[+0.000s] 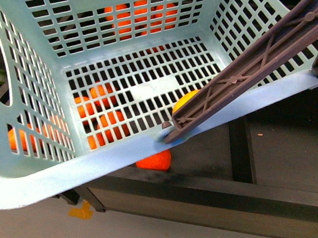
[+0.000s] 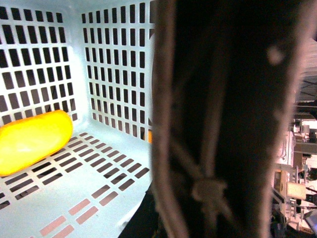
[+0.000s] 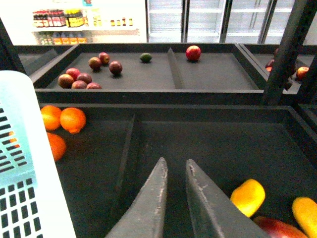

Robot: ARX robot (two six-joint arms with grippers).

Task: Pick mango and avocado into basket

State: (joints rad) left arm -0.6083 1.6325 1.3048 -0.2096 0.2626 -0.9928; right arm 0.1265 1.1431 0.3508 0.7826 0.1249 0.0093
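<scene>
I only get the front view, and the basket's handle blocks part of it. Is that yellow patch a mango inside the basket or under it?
Observer: Inside. The left wrist view shows the mango lying on the basket floor, against a slotted wall.
Operator: Any sign of the avocado?
Observer: None in the basket. The right wrist view shows a small green fruit on the far tray. It may be the avocado, but it is too small to be sure.
Operator: Is the right gripper carrying anything?
Observer: No. The right gripper is empty, with a narrow gap between its fingers, over the lower bin.
</scene>
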